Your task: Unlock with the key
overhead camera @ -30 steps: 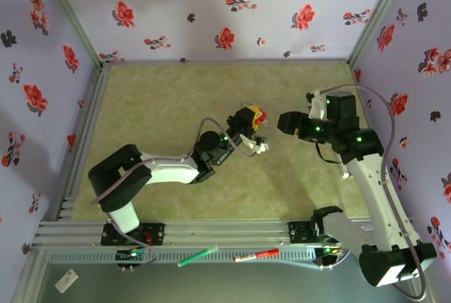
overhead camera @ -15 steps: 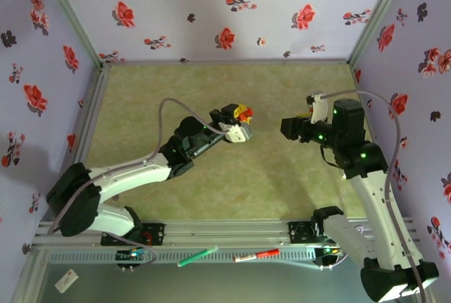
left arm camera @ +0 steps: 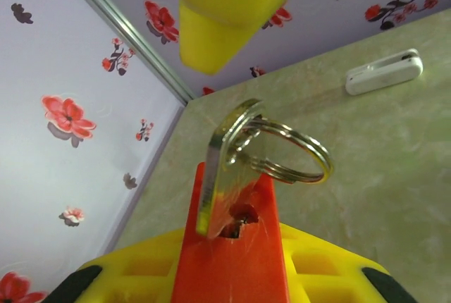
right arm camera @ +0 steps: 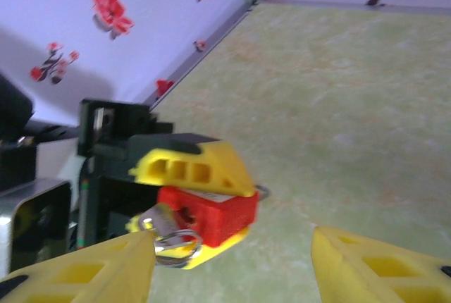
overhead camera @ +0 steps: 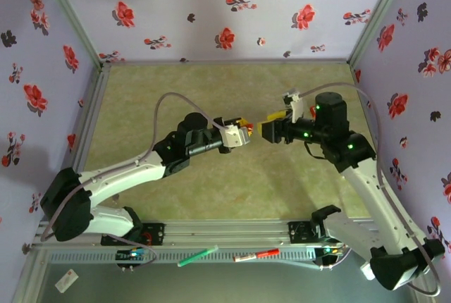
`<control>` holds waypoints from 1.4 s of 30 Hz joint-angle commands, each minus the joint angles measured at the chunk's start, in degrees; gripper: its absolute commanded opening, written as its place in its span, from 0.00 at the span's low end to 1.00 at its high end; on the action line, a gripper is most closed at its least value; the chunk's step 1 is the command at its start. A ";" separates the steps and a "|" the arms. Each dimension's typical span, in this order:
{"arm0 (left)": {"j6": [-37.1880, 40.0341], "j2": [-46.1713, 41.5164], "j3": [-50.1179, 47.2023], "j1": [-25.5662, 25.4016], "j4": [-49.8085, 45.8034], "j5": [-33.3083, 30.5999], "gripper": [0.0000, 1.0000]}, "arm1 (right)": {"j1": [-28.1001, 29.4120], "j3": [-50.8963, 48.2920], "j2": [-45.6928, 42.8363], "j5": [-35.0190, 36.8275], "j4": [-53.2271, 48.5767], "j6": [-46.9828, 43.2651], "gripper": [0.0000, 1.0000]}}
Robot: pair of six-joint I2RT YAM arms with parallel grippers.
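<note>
The left gripper, with yellow plastic fingers, is clenched on a red block-shaped padlock, holding it above the middle of the green-beige table mat. A flat silver metal key sits in the padlock's face, and a silver wire key ring hangs from the key's head. The right gripper faces the padlock from just beside it. Its own yellow fingers are spread apart and released, with nothing between them, and it is not touching the key.
</note>
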 commanded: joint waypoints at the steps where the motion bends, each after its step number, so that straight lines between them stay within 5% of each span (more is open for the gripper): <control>1: -2.66 0.04 3.08 0.65 -2.00 3.49 0.00 | 1.22 1.80 0.43 -1.69 -2.35 -2.55 0.61; 15: -3.27 1.49 4.72 0.84 -3.91 3.83 0.00 | 6.61 2.64 2.53 5.82 -2.23 -1.20 0.53; 35: -3.35 3.64 5.45 0.99 -1.84 0.43 0.00 | 8.00 6.48 8.06 10.08 -3.74 8.69 0.13; 42: -5.93 4.57 4.91 1.78 2.12 -1.87 0.00 | 8.13 7.48 9.54 12.26 -5.19 16.57 0.14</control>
